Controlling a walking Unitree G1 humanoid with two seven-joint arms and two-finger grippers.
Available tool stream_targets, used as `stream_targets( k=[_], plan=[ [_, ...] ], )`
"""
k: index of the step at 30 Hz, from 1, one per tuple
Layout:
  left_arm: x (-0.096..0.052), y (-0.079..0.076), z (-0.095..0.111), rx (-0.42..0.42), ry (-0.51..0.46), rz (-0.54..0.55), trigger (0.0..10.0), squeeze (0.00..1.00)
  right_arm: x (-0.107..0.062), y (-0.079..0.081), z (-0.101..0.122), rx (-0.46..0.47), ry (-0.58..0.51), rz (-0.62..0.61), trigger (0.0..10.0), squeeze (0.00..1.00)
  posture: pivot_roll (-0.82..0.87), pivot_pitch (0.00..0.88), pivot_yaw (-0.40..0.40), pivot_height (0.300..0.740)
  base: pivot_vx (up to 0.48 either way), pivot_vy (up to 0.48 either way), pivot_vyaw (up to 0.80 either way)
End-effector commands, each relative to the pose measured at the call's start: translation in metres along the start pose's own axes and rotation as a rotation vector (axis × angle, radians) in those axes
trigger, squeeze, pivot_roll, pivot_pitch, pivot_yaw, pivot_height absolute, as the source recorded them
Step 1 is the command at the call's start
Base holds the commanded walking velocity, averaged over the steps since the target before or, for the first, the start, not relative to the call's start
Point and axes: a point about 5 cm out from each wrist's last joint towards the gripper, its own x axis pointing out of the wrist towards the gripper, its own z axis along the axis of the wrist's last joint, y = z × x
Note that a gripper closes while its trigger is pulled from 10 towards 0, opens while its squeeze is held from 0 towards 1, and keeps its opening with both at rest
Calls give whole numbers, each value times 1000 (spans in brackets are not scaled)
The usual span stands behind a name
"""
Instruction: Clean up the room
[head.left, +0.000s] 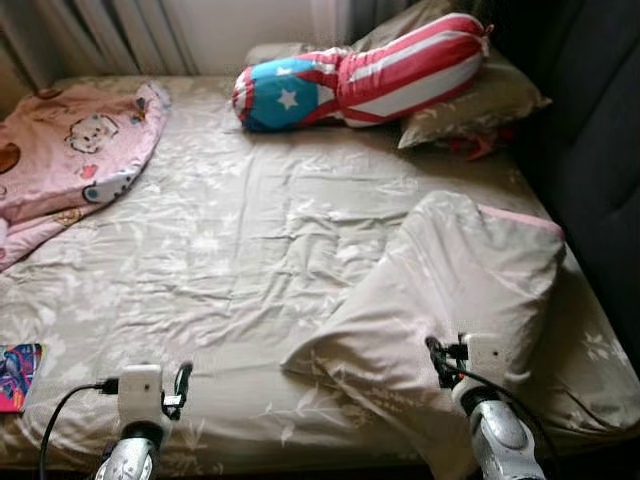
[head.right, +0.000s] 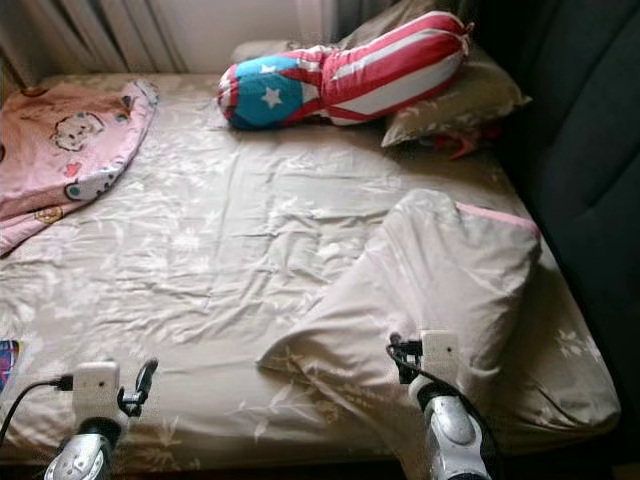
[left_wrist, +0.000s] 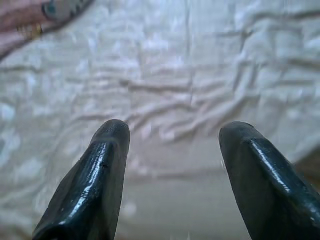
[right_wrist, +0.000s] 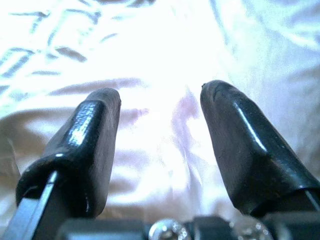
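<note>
rumpled beige duvet (head.left: 455, 290) lies beneath the right gripper (right_wrist: 160, 107), fingers spread.

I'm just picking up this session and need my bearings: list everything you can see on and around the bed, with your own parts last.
Bed sheet: one, beige with pale leaf print, covering the mattress.
Folded duvet: one, beige with a pink edge, on the bed's right side.
Bolster: one, red and white stripes with a blue end and white star, at the head of the bed.
Pillow: one, beige, under the bolster.
Pink blanket: one, cartoon print, far left.
Colourful book: one, at the left edge.
Headboard: dark, right side.
Left gripper: open, over the sheet.
Right gripper: open, over the duvet.
</note>
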Motion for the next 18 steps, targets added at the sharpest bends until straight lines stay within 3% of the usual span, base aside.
stream_targets(
  k=[1, 6, 10, 18],
  plan=[
    [-1, -10, 2, -5, -16, -25, 10000, 0, -9, -5, -11, 6, 23, -16, 10000, 0, -76, 142, -28, 740, 0, 0, 0],
    [3, -16, 12, -49, -67, -20, 10000, 0, -9, -5, -4, 8, -30, -23, 10000, 0, -64, 142, -38, 740, 0, 0, 0],
    [4, -28, 25, -67, -123, -66, 10000, 0, -11, -14, 7, 41, -107, -108, 10000, 0, -55, 162, -35, 740, 0, 0, 0],
    [12, -25, 40, -69, -150, -47, 10000, 0, -12, -7, 3, 53, -91, -122, 10000, 0, -70, 180, -23, 740, 0, 0, 0]
  ],
)
